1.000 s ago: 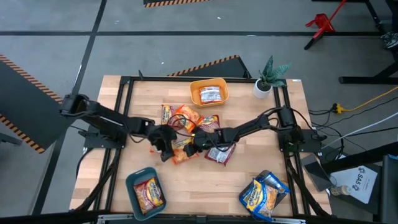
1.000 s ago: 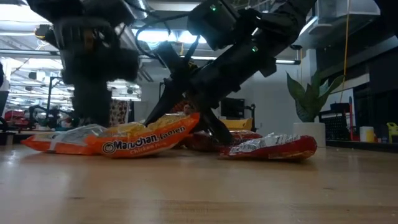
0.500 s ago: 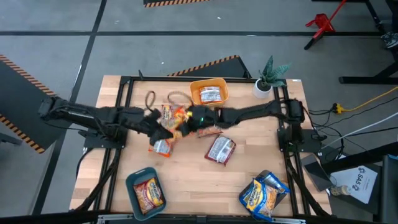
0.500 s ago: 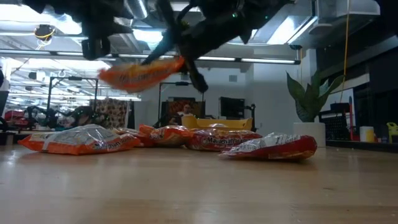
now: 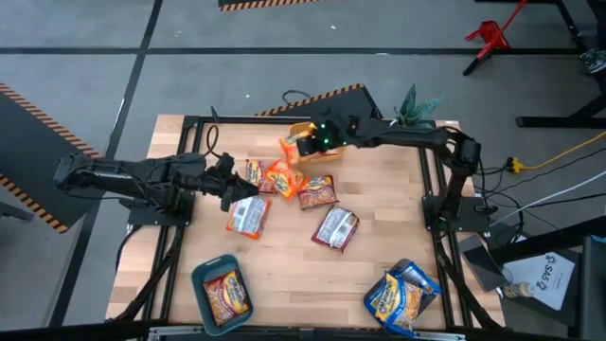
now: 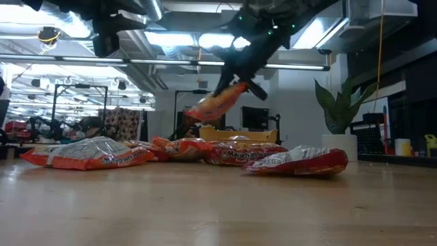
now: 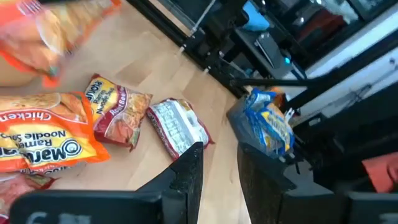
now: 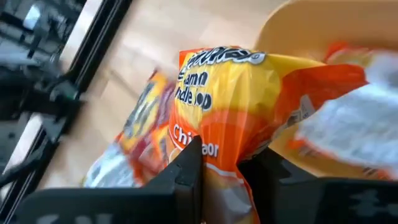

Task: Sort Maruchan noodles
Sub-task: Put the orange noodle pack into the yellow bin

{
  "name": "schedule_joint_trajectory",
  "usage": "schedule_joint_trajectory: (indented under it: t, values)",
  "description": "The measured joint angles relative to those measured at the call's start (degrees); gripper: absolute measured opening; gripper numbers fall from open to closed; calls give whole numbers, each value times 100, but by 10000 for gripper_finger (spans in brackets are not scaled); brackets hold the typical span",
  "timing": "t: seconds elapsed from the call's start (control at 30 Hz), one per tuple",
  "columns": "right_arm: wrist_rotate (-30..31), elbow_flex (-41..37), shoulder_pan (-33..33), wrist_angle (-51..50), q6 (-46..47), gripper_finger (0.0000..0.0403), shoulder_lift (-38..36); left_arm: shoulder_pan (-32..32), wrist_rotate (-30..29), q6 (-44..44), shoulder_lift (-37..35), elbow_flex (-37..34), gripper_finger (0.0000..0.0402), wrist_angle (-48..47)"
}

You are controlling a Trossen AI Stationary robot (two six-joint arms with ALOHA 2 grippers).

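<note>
- Orange packet (image 8: 239, 118) hangs pinched between the right gripper (image 8: 224, 171) fingers, lifted clear of the table and just at the orange bin (image 8: 329, 37) rim, presumably so it can drop in with its like
- Beyond those fingers, loose packets (image 5: 284, 194) lie mid-table, unsorted
- Left gripper (image 7: 217, 168) hovers over that pile, fingers a little apart, grasping nothing, likely waiting its turn
- Teal bin (image 5: 204, 279) and blue packets (image 5: 398, 296) sit well apart, near the front edge

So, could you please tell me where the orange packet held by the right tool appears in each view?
High view: orange packet at the yellow bin's left edge.
Low view: hanging mid-air, above the pile.
Left wrist view: blurred corner, probably it.
Right wrist view: centre, between the fingers.
Shared landmark: the yellow bin.
</note>
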Motion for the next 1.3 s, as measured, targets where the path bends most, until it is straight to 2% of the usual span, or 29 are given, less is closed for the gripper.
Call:
schedule_joint_trajectory:
  t: [0.23,0.47,0.63,0.83,1.03,1.2,1.3]
  values:
    - [243,15,-504,-113,-141,71,-173,216,64,167,0,0,94,-94]
    - [64,-1,-932,-918,-763,71,-105,618,-45,122,11,0,94,-157]
    - [-22,1,-1124,-850,-993,71,-82,891,-348,57,11,0,94,-153]
    - [-290,2,-1145,-696,-1002,72,-65,1147,-390,26,11,0,94,-149]
    - [-543,4,-1139,-625,-944,72,267,1266,-388,23,11,0,94,-142]
    - [-313,5,-1142,-598,-876,72,297,1285,-387,23,11,0,94,-134]
    - [-378,5,-1144,-707,-948,77,297,1283,-379,23,11,0,94,-135]
